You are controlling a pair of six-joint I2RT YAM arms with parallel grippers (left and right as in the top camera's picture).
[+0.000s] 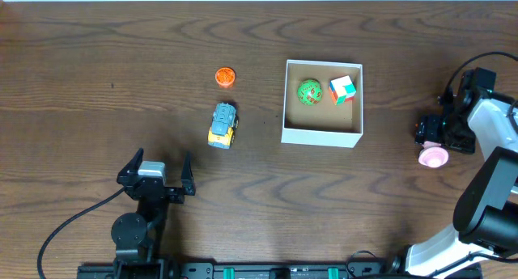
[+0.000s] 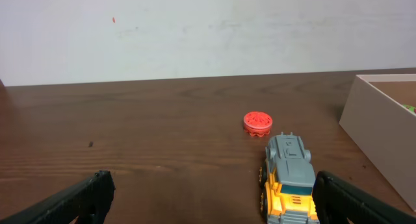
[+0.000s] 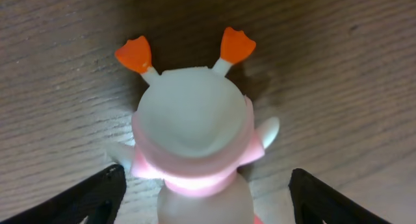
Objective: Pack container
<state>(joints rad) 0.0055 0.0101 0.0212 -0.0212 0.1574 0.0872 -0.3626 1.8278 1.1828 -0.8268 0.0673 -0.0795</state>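
Observation:
The container (image 1: 321, 136) is a white-walled square box with a brown floor, right of centre; its corner shows in the left wrist view (image 2: 380, 130). In it lie a green ball (image 1: 308, 92) and a colourful cube (image 1: 343, 90). A blue and yellow toy truck (image 1: 222, 124) and an orange disc (image 1: 226, 76) lie left of it, also seen in the left wrist view: truck (image 2: 289, 178), disc (image 2: 258, 123). My left gripper (image 1: 158, 172) is open and empty, short of the truck. My right gripper (image 3: 205, 198) is open around a pink and white toy figure (image 3: 195, 130) with orange feet, at the right (image 1: 434, 155).
Dark wooden table (image 1: 97, 85). A white wall stands beyond the table's far edge (image 2: 195, 36). Cables run along the front left and at the right arm.

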